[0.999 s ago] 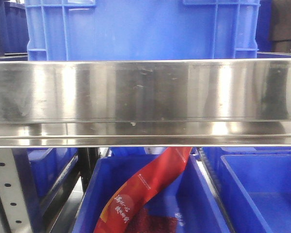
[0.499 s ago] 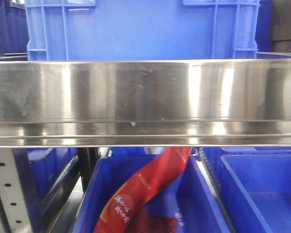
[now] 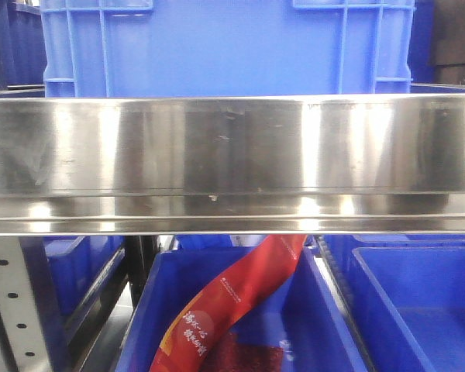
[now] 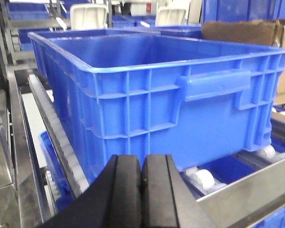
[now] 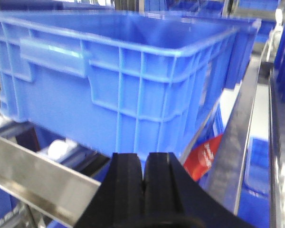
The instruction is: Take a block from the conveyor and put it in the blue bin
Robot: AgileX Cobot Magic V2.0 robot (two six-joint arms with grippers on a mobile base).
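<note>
A large blue bin (image 3: 225, 46) stands on white rollers behind a steel rail (image 3: 232, 163). It also shows in the left wrist view (image 4: 171, 90) and in the right wrist view (image 5: 114, 71), and the part of its inside that shows holds nothing. My left gripper (image 4: 142, 166) is shut and empty, low in front of the bin's near wall. My right gripper (image 5: 144, 164) is shut and empty, low in front of the bin's corner. The block is out of view.
Lower blue bins sit under the rail; one (image 3: 240, 325) holds a red packet (image 3: 232, 298), also seen in the right wrist view (image 5: 204, 154). A cardboard box (image 4: 242, 33) stands behind the bin. More blue bins and steel racking (image 5: 242, 123) line both sides.
</note>
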